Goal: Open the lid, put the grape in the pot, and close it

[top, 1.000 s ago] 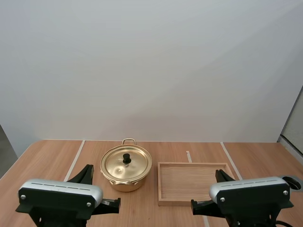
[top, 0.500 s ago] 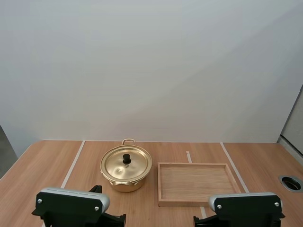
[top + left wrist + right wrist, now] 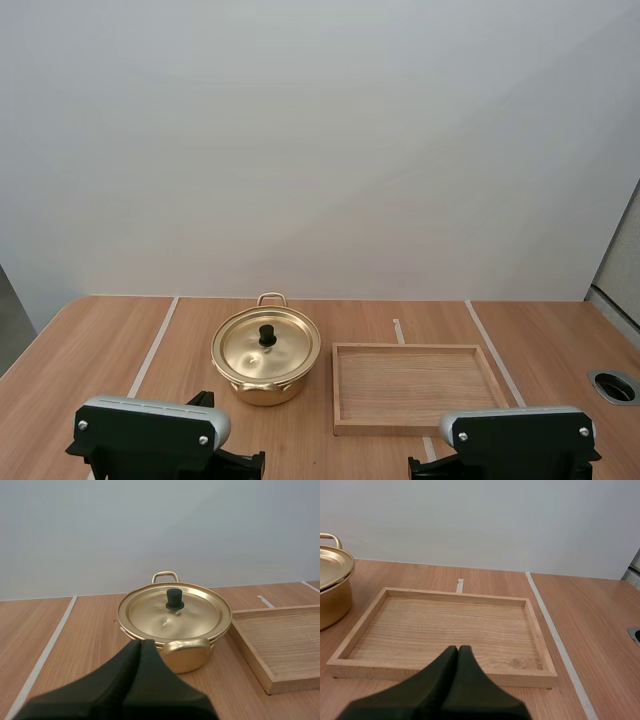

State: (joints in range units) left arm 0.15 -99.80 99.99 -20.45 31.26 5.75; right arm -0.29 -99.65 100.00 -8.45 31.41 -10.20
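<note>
Pot [image 3: 262, 388], one, lid [image 3: 266, 345] on, one wooden tray [image 3: 410, 385] just beside, wrist views showed left fingers [image 3: 132, 665] and right fingers [image 3: 447, 670] clenched empty.

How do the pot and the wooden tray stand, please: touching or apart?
Apart. The high view shows a strip of bare table between the pot and the wooden tray.

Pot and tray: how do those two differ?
The pot is round, shiny gold metal; the tray is rectangular, pale wood. The pot is shut under a lid with a black knob; the tray lies open on top. The pot stands taller; the tray is low and flat. Both rest on the table, side by side, not touching.
</note>
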